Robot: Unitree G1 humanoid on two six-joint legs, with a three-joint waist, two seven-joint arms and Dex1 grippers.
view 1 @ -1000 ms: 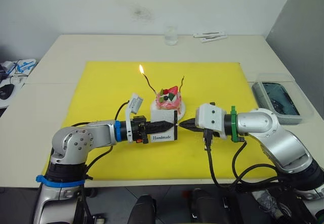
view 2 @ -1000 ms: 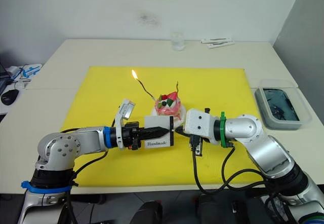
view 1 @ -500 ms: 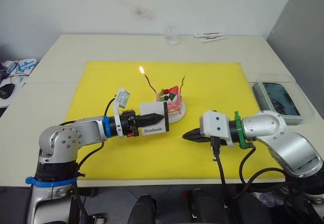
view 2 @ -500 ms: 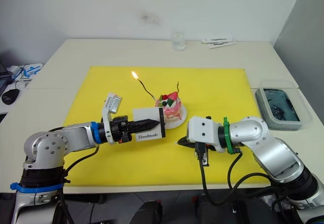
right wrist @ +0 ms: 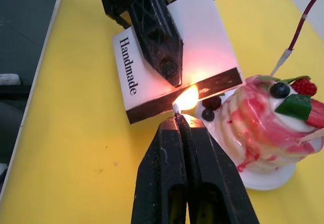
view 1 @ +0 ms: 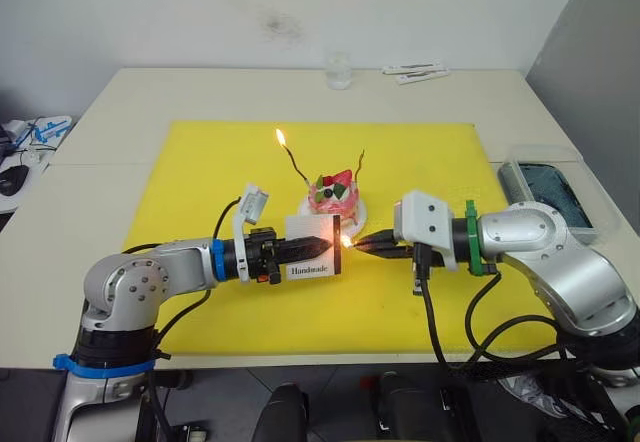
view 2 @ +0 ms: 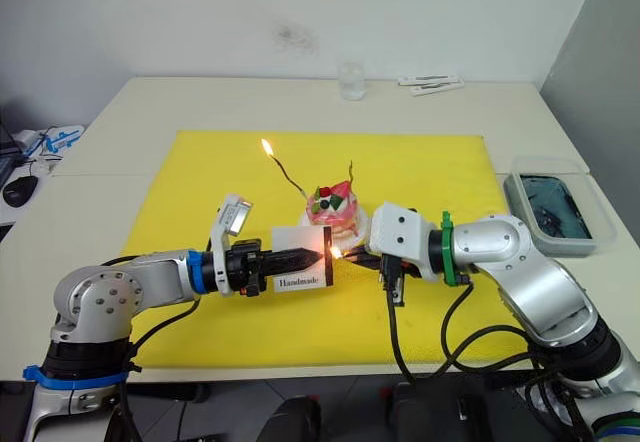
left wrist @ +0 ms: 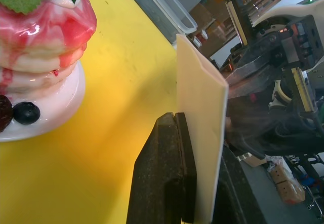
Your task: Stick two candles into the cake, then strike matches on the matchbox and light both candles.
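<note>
The cake stood on its plate near the middle of a yellow mat. Two candles rose from it: the left candle, leaning away to the cake's left, carried a flame at its tip, while the right candle was unlit.

Just in front of the cake, the left gripper was clamped on the matchbox, one black finger lying across its white "Handmade" face and the other behind it, holding it on edge with the black strip turned toward the right arm. The right gripper had its fingers pressed together on a match, whose head burned with a small flame right against the black strip. In the right wrist view the flame glowed between the strip and the plate, close to two dark berries at the cake's foot.

Beyond the cake, near the table's far edge, stood a clear glass, with pale flat strips lying to its right. Well to the cake's right, off the mat, sat a clear tray with dark contents.
</note>
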